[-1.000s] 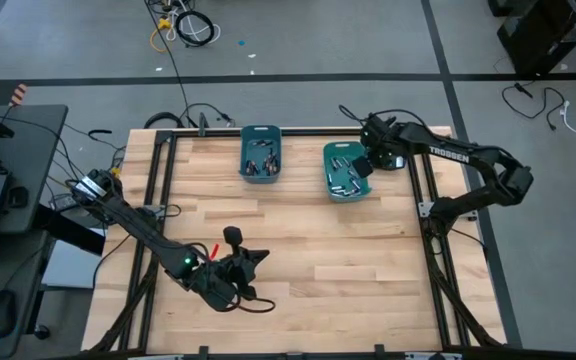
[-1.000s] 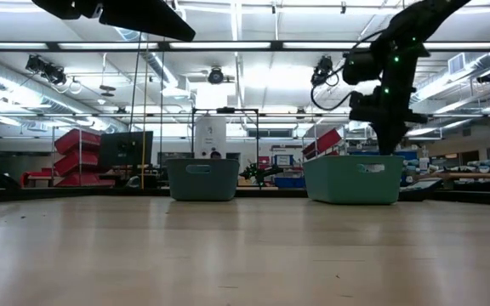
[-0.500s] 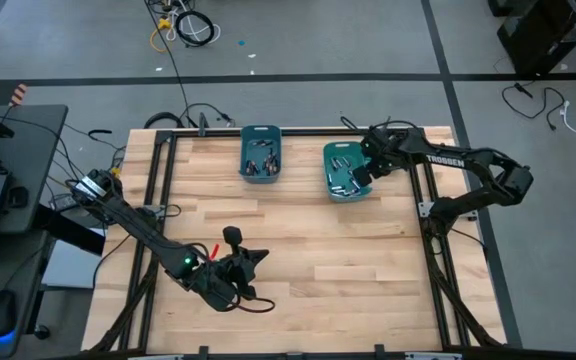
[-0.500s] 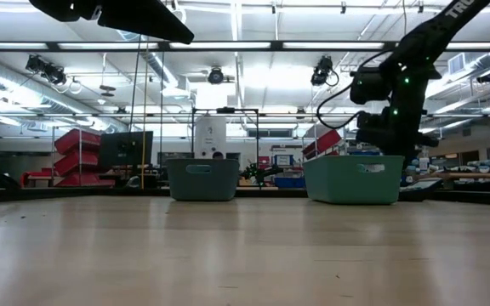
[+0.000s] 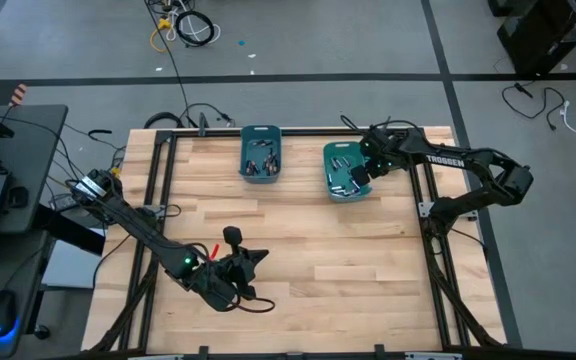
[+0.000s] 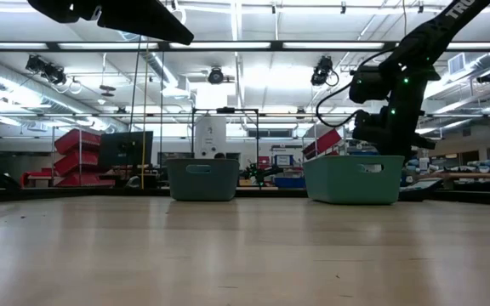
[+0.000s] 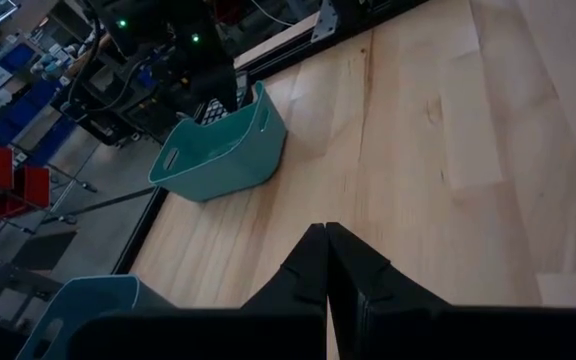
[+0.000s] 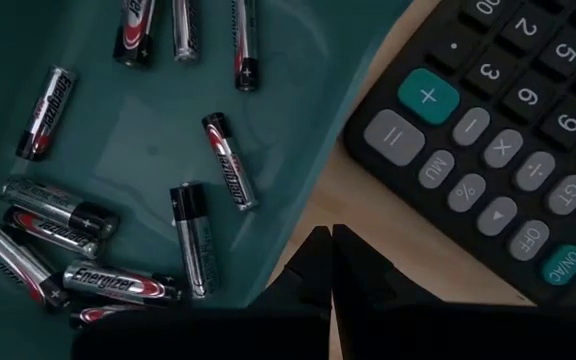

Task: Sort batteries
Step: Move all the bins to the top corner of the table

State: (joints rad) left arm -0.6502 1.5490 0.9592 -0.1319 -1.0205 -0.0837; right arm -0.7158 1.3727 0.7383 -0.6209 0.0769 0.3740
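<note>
Two teal bins stand at the table's far side: the left bin (image 5: pixel 260 153) holds dark batteries (image 5: pixel 259 162), and the right bin (image 5: pixel 346 170) holds silvery ones (image 8: pixel 213 160) lying loose on its floor. My right gripper (image 8: pixel 329 238) is shut with nothing in it. It points steeply down over the right bin's right rim (image 5: pixel 358 175), between the batteries and a black calculator (image 8: pixel 488 130). My left gripper (image 7: pixel 326 240), also shut on nothing, hangs above the bare wood near the table's near left (image 5: pixel 258 257).
The calculator lies on the wood just right of the right bin, under my right arm. In the low view both bins (image 6: pixel 202 178) (image 6: pixel 353 178) stand side by side at the back. Bare tabletop (image 5: pixel 348 270) lies between the bins and the near edge.
My right gripper has come down toward the right bin and tipped steeper, then held still. It has stayed shut throughout.
</note>
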